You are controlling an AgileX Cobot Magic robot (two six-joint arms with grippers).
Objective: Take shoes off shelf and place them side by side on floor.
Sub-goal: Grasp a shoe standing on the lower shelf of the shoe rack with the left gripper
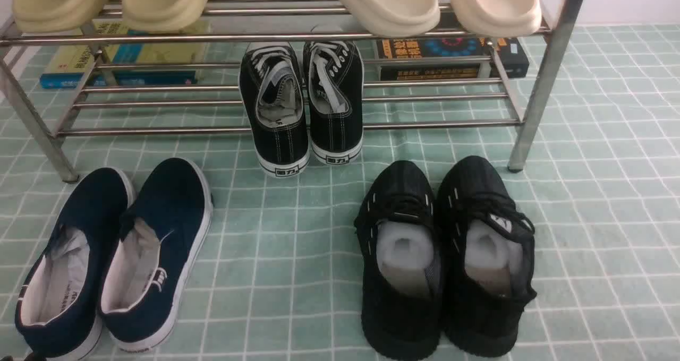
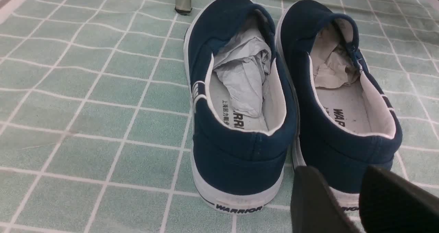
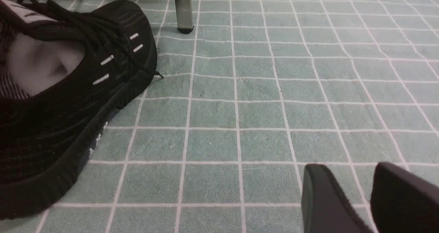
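Navy slip-on shoes (image 1: 114, 260) with white soles stand side by side on the floor (image 1: 297, 276) at the lower left of the front view, toes toward the rack. At the lower right, all-black knit sneakers (image 1: 446, 255) stand as another pair, white padding inside, probably to keep their shape. Each wrist view shows dark, blurred jaws at its lower right: the left jaws (image 2: 327, 195) stand apart with nothing between them, near the slip-on heels, and the right jaws (image 3: 355, 195) are also parted and empty, over bare floor. Farther back, at upper centre, the black canvas sneakers (image 1: 302, 106) with white laces rest on the lower tier of the steel shelf (image 1: 425, 125). Their heels jut past the front bar, perhaps so they can be gripped there; the gap between the two front pairs looks meant for them. Beyond are books (image 1: 451, 58) at the upper right and upper left. Pale clogs (image 1: 393, 5) sit on the top tier, along the frame's upper edge.
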